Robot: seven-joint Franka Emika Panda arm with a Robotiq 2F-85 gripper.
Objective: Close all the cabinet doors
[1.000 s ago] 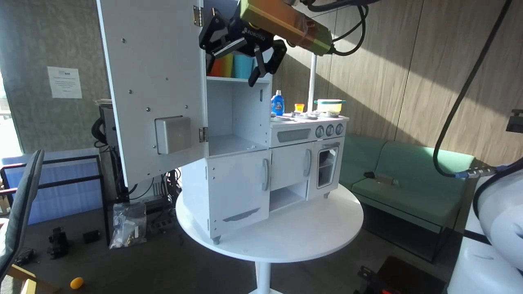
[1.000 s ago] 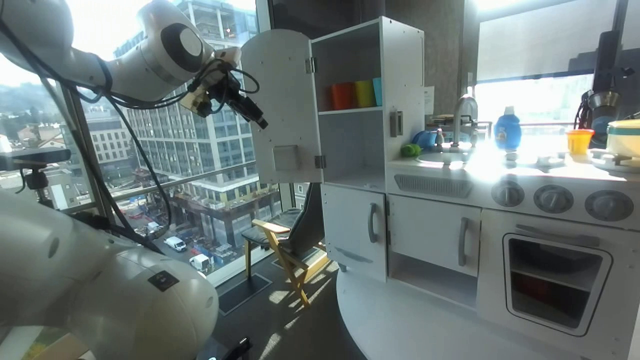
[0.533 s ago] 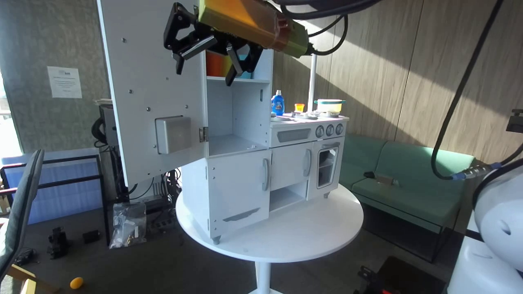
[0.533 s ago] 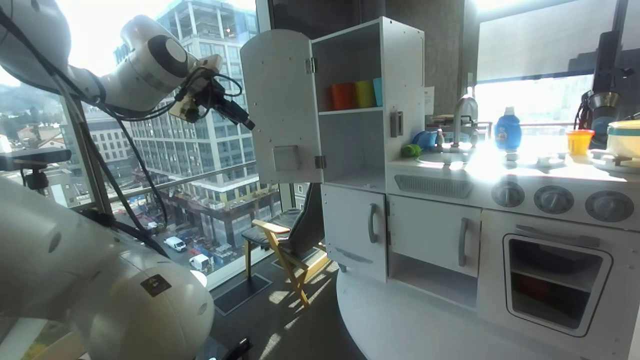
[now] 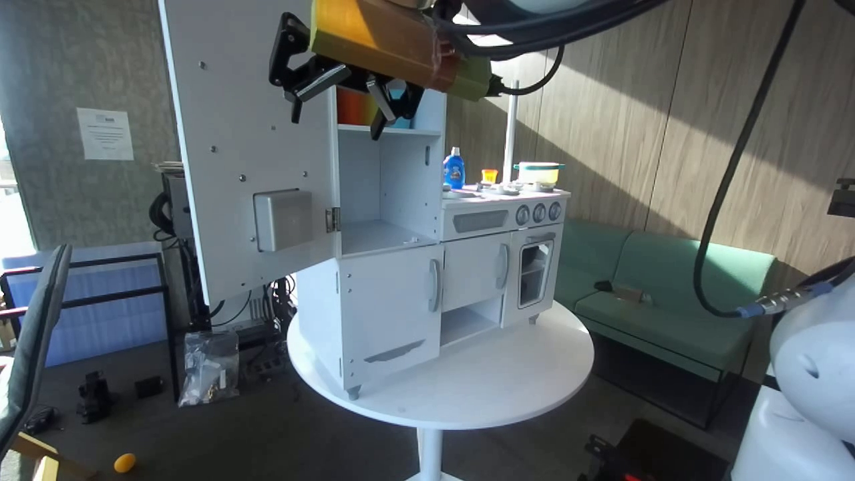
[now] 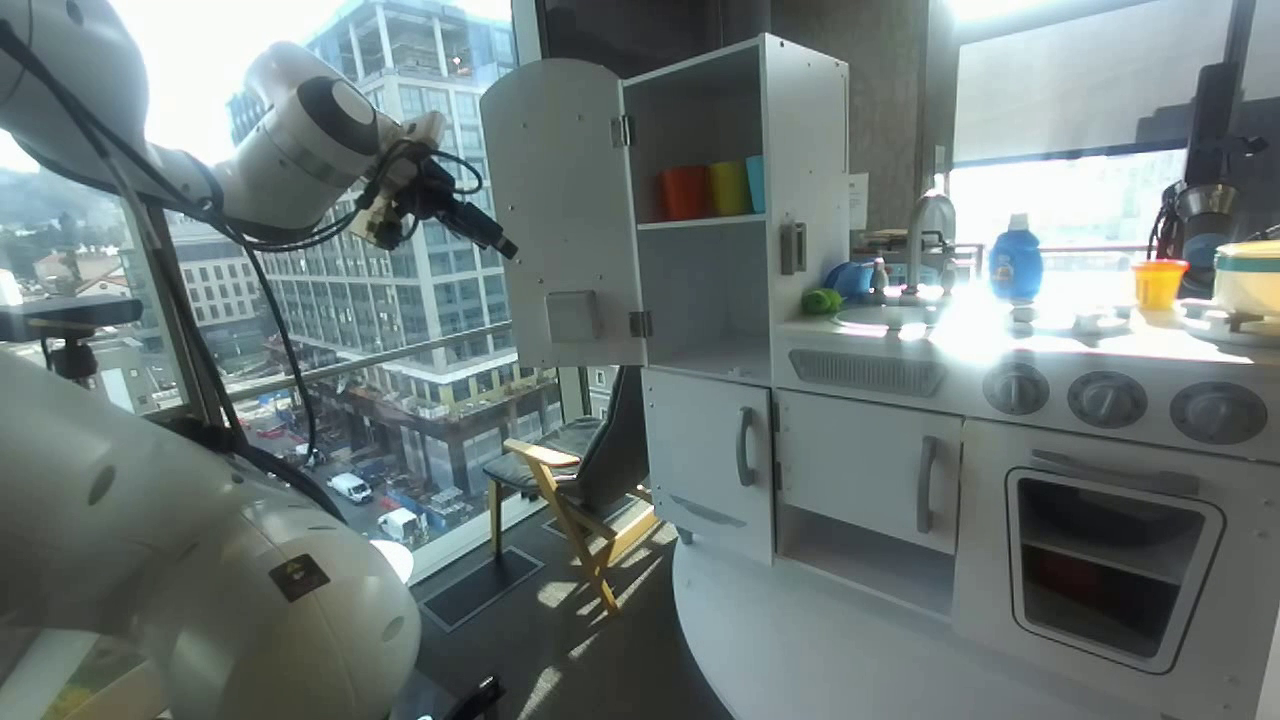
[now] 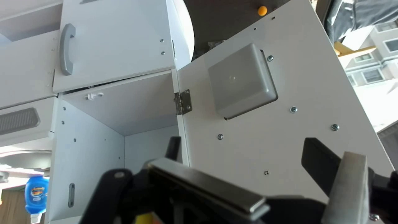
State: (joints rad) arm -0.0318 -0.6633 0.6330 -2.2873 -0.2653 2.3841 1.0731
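Note:
The tall upper cabinet door (image 5: 247, 107) stands wide open, its inner face with the grey square panel (image 5: 284, 220) showing; the open upper door also shows in an exterior view (image 6: 560, 200). It fills much of the wrist view (image 7: 298, 74). The shorter lower cabinet door (image 5: 391, 300) is shut, also seen in an exterior view (image 6: 700, 430) and the wrist view (image 7: 115, 34). My gripper (image 5: 336, 122) is open and empty, its fingers wide apart. It hangs before the opened cabinet, facing the upper door's inner face; a gap shows in an exterior view (image 6: 509, 248).
Orange, yellow and blue cups (image 6: 685, 193) stand on the cabinet's upper shelf (image 6: 700, 222). The toy stove and sink part (image 5: 504, 197) adjoins it, with a blue bottle (image 5: 454, 170) on top. The cabinet stands on a round white table (image 5: 494, 387). A chair (image 6: 600, 450) stands behind the door.
My gripper has moved left in an exterior view, from before the cabinet opening toward the upper door. In the last half second it has barely moved. The doors have not moved.

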